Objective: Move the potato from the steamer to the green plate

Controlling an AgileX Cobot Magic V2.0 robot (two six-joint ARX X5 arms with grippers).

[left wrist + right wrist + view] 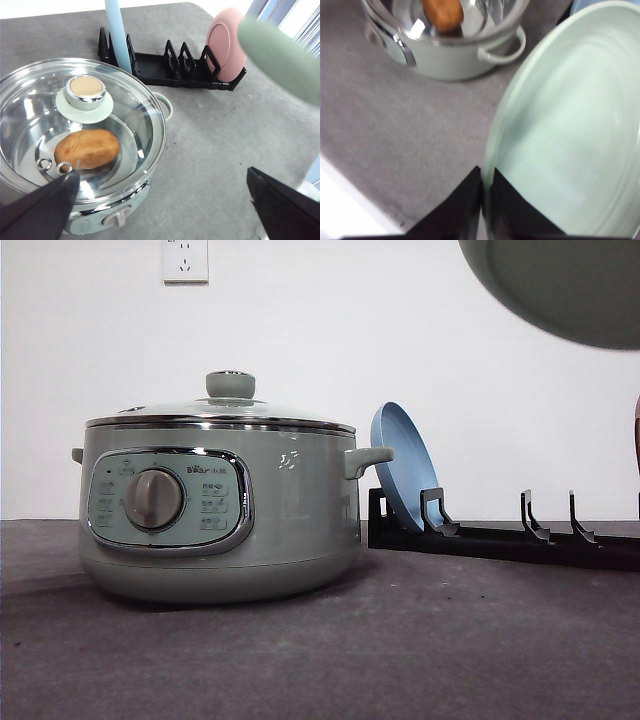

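Two arms, one plate aloft, potato under glass

Your right gripper (486, 200) has its dark fingers (457, 210) pinched close together on the raised rim of the wide, pale mint-green plate (570, 150). In the front view that plate (570, 285) hangs blurred, high above the right end of the grey table (400, 640) — well clear of the surface.

Your left gripper (165, 210) is spread wide and holds nothing; it hovers over the near edge of the large round sage-green steamer (215, 510).

The oblong orange-brown potato (87, 148) lies inside the steamer, seen through the domed glass lid (125, 115), which sits closed on the pot with its green knob (86, 92) upright.

Just beside the steamer's right handle stands a black slotted dish rack (500, 535). A round blue plate (400, 465) leans on edge in its nearest slot, and a round pink plate (225, 45) stands at its far end.
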